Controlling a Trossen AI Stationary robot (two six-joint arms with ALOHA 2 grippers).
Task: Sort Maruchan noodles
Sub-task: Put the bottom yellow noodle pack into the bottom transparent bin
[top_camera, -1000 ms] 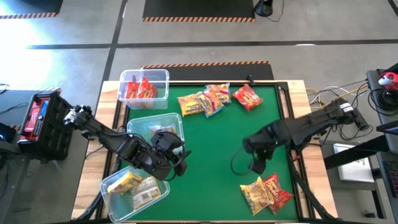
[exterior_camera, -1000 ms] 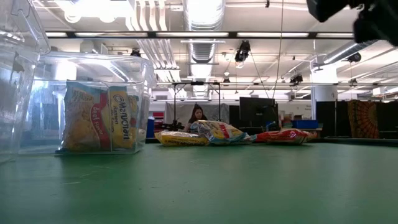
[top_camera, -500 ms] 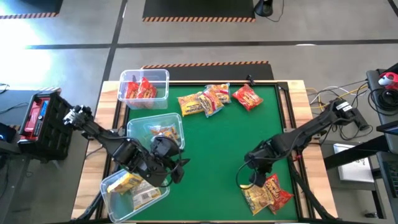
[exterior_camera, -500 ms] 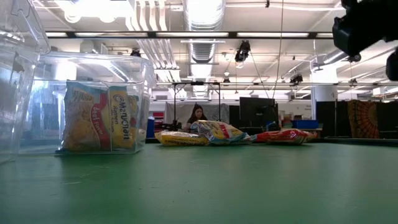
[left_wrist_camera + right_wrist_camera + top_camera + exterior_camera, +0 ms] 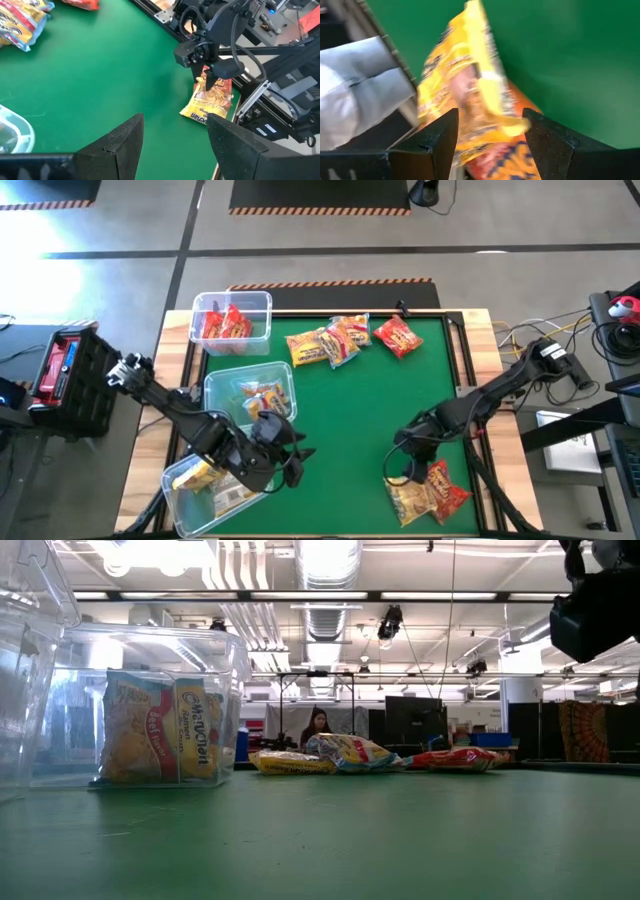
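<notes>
- Hovering just above the yellow glossy ramen packet [image 5: 408, 498] at the near right corner of the green table mat [image 5: 350, 420], the right gripper [image 5: 408, 471] has its fingers spread apart on either side of that packet, with nothing pinched.
- An orange-red ramen packet [image 5: 446, 486] lies touching the yellow one, partly under it.
- The left gripper [image 5: 293, 456] sits at the edge of the near clear plastic bin [image 5: 190, 520], fingers spread and empty.
- That bin holds yellow ramen packets [image 5: 205, 473].
- The middle clear plastic bin [image 5: 218, 385] holds orange-and-blue packets [image 5: 262, 395].
- The far clear plastic bin [image 5: 262, 302] holds red packets [image 5: 226, 325].
- A loose cluster of yellow and orange packets [image 5: 328, 342] and one red packet [image 5: 397, 336] lie at the mat's far edge.
</notes>
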